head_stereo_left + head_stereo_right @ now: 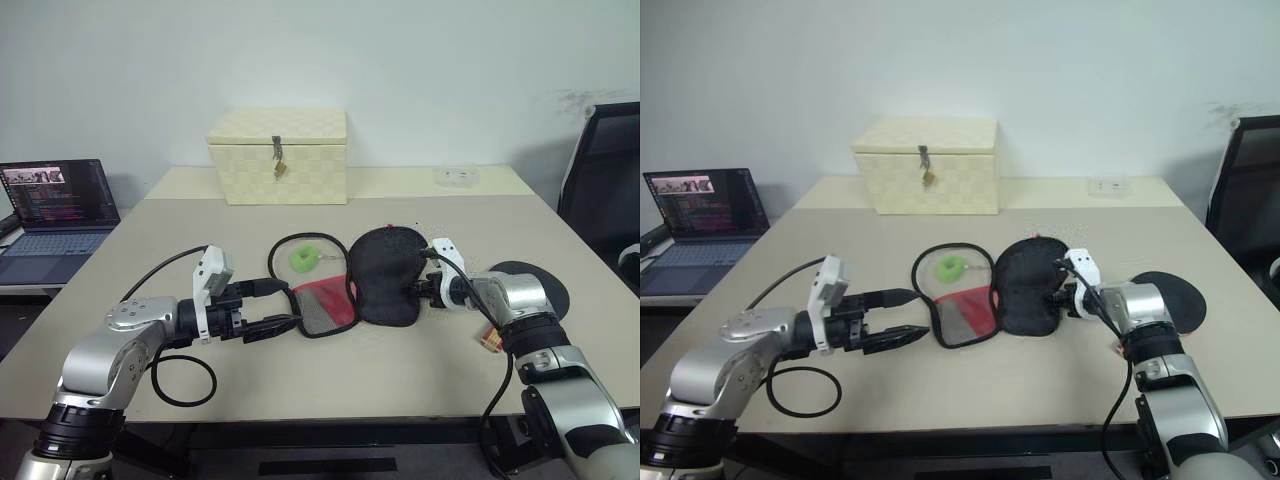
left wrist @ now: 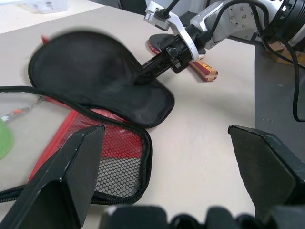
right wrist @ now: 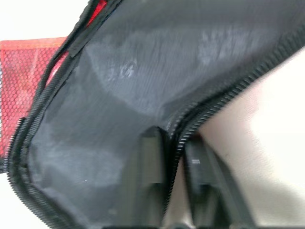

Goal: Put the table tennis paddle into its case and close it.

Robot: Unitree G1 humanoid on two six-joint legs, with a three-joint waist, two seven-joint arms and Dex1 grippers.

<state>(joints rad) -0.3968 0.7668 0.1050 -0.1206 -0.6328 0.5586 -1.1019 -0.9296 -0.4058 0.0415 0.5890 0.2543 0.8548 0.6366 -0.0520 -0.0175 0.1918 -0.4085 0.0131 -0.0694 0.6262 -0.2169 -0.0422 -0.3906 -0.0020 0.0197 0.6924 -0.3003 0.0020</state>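
Observation:
The case [image 1: 385, 270] lies unzipped at the table's middle. Its black rounded flap is folded over to the right, and the red mesh end [image 1: 325, 300] and green pull tag [image 1: 305, 259] lie bare to the left. My right gripper [image 1: 422, 290] is at the flap's right edge; in the right wrist view its fingers [image 3: 150, 176] stand slightly parted with the zip edge between them. The table tennis paddle [image 1: 545, 285] lies flat behind my right forearm, its wooden handle [image 2: 205, 70] pointing toward the front edge. My left gripper [image 1: 283, 307] hovers wide open and holding nothing just left of the red end.
A cream woven latched box [image 1: 278, 155] stands at the back of the table. An open laptop [image 1: 55, 215] sits on a side surface to the left, and a black chair [image 1: 605, 170] stands at the right. A black cable loop [image 1: 185, 380] lies near the front edge.

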